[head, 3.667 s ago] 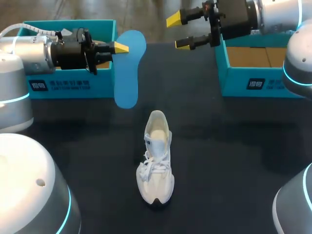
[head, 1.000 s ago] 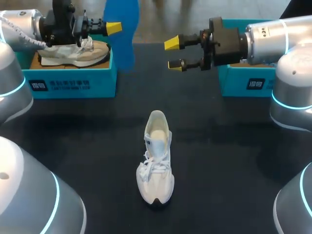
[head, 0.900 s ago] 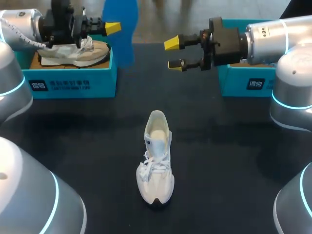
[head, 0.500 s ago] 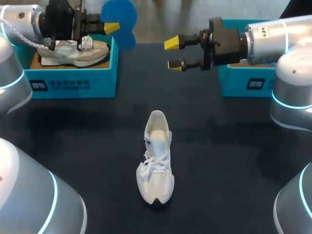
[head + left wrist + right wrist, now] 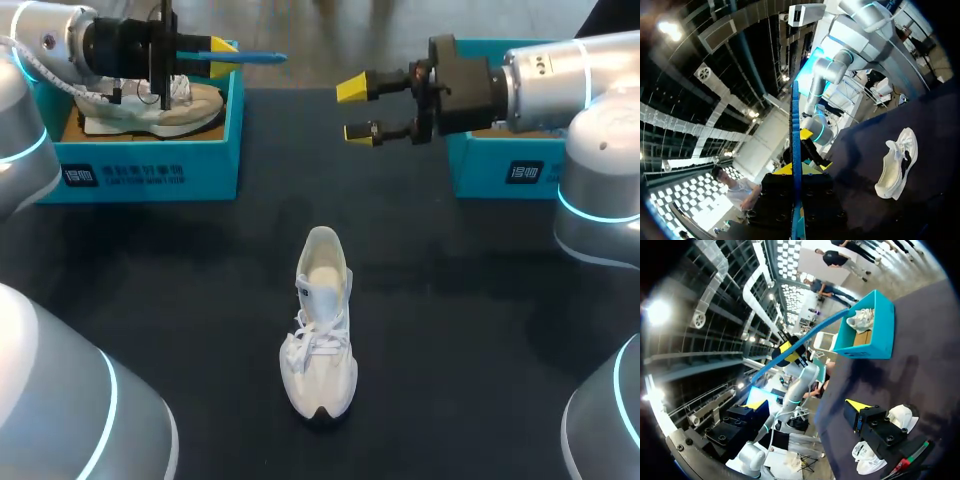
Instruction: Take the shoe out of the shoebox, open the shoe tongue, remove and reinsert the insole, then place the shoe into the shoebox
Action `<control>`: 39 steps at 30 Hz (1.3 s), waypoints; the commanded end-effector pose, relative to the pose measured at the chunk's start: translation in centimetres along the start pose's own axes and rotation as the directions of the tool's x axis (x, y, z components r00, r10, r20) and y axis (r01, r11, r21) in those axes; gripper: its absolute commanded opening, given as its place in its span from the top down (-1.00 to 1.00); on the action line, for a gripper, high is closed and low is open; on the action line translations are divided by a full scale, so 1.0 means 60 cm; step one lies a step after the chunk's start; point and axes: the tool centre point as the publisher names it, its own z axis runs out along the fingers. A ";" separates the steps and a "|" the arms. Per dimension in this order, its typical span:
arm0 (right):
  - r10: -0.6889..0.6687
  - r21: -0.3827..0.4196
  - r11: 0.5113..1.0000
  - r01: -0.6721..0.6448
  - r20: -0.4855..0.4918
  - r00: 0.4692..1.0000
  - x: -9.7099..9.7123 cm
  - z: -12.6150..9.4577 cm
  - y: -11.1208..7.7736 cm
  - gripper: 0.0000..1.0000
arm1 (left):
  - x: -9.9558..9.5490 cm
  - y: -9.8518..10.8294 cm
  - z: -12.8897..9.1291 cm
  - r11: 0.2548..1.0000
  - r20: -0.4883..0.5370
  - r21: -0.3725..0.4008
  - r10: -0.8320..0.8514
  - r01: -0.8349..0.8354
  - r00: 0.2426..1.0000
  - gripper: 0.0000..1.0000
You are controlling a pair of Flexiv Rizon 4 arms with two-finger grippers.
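Head view, nearest first. Shoe (image 5: 320, 335), white, upright on its sole at the middle of the dark table (image 5: 480, 300); toe at 6 o'clock, heel at 12 o'clock, laces bunched over the forefoot, mouth open upward. Clear of both grippers.

Farther back, at 10 o'clock from the shoe: left shoebox (image 5: 150, 165), teal, open-topped, with a second shoe (image 5: 150, 108) lying lengthwise inside. At 2 o'clock from the shoe: right shoebox (image 5: 500, 165), also teal, largely hidden behind the right arm.

Left gripper (image 5: 225, 57) above the far right corner of the left shoebox, clenched on the insole (image 5: 258, 57). Insole blue, seen edge-on as a thin level strip, projecting toward 3 o'clock past the box wall.

Right gripper (image 5: 358, 108) at 12 to 1 o'clock from the shoe, above the table's far part and just beside the right shoebox. Fingers aimed toward 9 o'clock, released, one yellow tip above the other, nothing between them.

Left wrist view. Insole (image 5: 795, 140) as a narrow blue line gripped between the yellow tips and running straight ahead of the gripper. Shoe (image 5: 895, 165) on the table, off to one side, well apart.

Right wrist view. Own fingers spread wide, gap empty. Shoe (image 5: 902, 416) below, partly hidden behind one finger. Ahead, across the table: left shoebox (image 5: 875, 347) with the second shoe inside, and the insole (image 5: 805, 337) as a slim blue bar.
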 end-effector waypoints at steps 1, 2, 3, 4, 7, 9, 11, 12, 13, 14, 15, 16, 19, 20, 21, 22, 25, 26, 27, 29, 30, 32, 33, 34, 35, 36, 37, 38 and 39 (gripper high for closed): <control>0.000 -0.002 1.000 0.000 0.001 1.000 0.000 0.003 0.000 -1.00 | -0.008 0.018 -0.007 0.997 -0.040 0.063 0.039 -0.036 0.998 1.00; 0.000 -0.002 1.000 0.000 0.001 1.000 0.000 0.003 0.000 -1.00 | -0.008 0.018 -0.007 0.997 -0.040 0.063 0.039 -0.036 0.998 1.00; 0.000 -0.002 1.000 0.000 0.001 1.000 0.000 0.003 0.000 -1.00 | -0.008 0.018 -0.007 0.997 -0.040 0.063 0.039 -0.036 0.998 1.00; 0.000 -0.002 1.000 0.000 0.001 1.000 0.000 0.003 0.000 -1.00 | -0.008 0.018 -0.007 0.997 -0.040 0.063 0.039 -0.036 0.998 1.00; 0.000 -0.002 1.000 0.000 0.001 1.000 0.000 0.003 0.000 -1.00 | -0.008 0.018 -0.007 0.997 -0.040 0.063 0.039 -0.036 0.998 1.00; 0.000 -0.002 1.000 0.000 0.001 1.000 0.000 0.003 0.000 -1.00 | -0.008 0.018 -0.007 0.997 -0.040 0.063 0.039 -0.036 0.998 1.00; 0.000 -0.002 1.000 0.000 0.001 1.000 0.000 0.003 0.000 -1.00 | -0.008 0.018 -0.007 0.997 -0.040 0.063 0.039 -0.036 0.998 1.00; 0.000 -0.002 1.000 0.000 0.001 1.000 0.000 0.003 0.000 -1.00 | -0.008 0.018 -0.007 0.997 -0.040 0.063 0.039 -0.036 0.998 1.00; 0.000 -0.002 1.000 0.000 0.001 1.000 0.000 0.003 0.000 -1.00 | -0.008 0.018 -0.007 0.997 -0.040 0.063 0.039 -0.036 0.998 1.00; 0.000 -0.002 1.000 0.000 0.001 1.000 0.000 0.003 0.000 -1.00 | -0.008 0.018 -0.007 0.997 -0.040 0.063 0.039 -0.036 0.998 1.00; 0.000 -0.002 1.000 0.000 0.001 1.000 0.000 0.003 0.000 -1.00 | -0.008 0.018 -0.007 0.997 -0.040 0.063 0.039 -0.036 0.998 1.00; 0.000 -0.002 1.000 0.000 0.001 1.000 0.000 0.003 0.000 -1.00 | -0.008 0.018 -0.007 0.997 -0.040 0.063 0.039 -0.036 0.998 1.00; 0.000 -0.002 1.000 0.000 0.001 1.000 0.000 0.003 0.000 -1.00 | -0.008 0.018 -0.007 0.997 -0.040 0.063 0.039 -0.036 0.998 1.00; 0.000 -0.002 1.000 0.000 0.001 1.000 0.000 0.003 0.000 -1.00 | -0.008 0.018 -0.007 0.997 -0.040 0.063 0.039 -0.036 0.998 1.00; 0.000 -0.002 1.000 0.000 0.001 1.000 0.000 0.003 0.000 -1.00 | -0.008 0.018 -0.007 0.997 -0.040 0.063 0.039 -0.036 0.998 1.00; 0.000 -0.002 1.000 0.000 0.001 1.000 0.000 0.003 0.000 -1.00 | -0.008 0.018 -0.007 0.997 -0.040 0.063 0.039 -0.036 0.998 1.00; 0.000 -0.002 1.000 0.000 0.001 1.000 0.000 0.003 0.000 -1.00 | -0.008 0.018 -0.007 0.997 -0.040 0.063 0.039 -0.036 0.998 1.00; 0.000 -0.002 1.000 0.000 0.001 1.000 0.000 0.003 0.000 -1.00 | -0.008 0.018 -0.007 0.997 -0.040 0.063 0.039 -0.036 0.998 1.00; 0.000 -0.002 1.000 0.000 0.001 1.000 0.000 0.003 0.000 -1.00 | -0.008 0.018 -0.007 0.997 -0.040 0.063 0.039 -0.036 0.998 1.00; 0.000 -0.002 1.000 0.000 0.001 1.000 0.000 0.003 0.000 -1.00 | -0.010 0.021 0.004 0.992 -0.093 0.052 0.121 -0.117 0.988 1.00; 0.000 -0.002 1.000 0.000 0.001 1.000 0.000 0.003 0.000 -1.00 | -0.010 0.022 0.009 0.987 -0.111 0.043 0.157 -0.153 0.981 1.00; 0.000 -0.002 1.000 0.000 0.001 1.000 0.000 0.003 0.000 -1.00 | -0.010 0.021 0.019 0.975 -0.147 0.035 0.223 -0.220 0.964 1.00; 0.000 -0.002 1.000 0.000 0.001 1.000 0.000 0.003 0.000 -1.00 | -0.009 0.018 0.025 0.966 -0.147 0.052 0.258 -0.253 0.955 1.00; 0.000 -0.002 1.000 0.000 0.001 1.000 0.000 0.003 0.000 -1.00 | -0.008 0.017 0.028 0.960 -0.163 0.051 0.280 -0.276 0.946 1.00; 0.000 -0.002 1.000 0.000 0.001 1.000 0.000 0.003 0.000 -1.00 | -0.006 0.015 0.032 0.944 -0.187 0.054 0.329 -0.324 0.926 1.00; 0.000 -0.002 1.000 0.000 0.001 1.000 0.000 0.003 0.000 -1.00 | -0.003 0.014 0.034 0.941 -0.167 0.062 0.338 -0.332 0.926 1.00; 0.000 -0.002 1.000 0.000 0.001 1.000 0.000 0.003 0.000 -1.00 | 0.000 0.013 0.035 0.925 -0.179 0.069 0.381 -0.375 0.907 1.00; 0.000 -0.002 1.000 0.000 0.001 1.000 0.000 0.003 0.000 -1.00 | 0.003 0.011 0.037 0.915 -0.185 0.076 0.403 -0.396 0.896 1.00; 0.000 -0.002 1.000 0.000 0.001 1.000 0.000 0.003 0.000 -1.00 | 0.007 0.011 0.038 0.909 -0.176 0.082 0.418 -0.410 0.891 1.00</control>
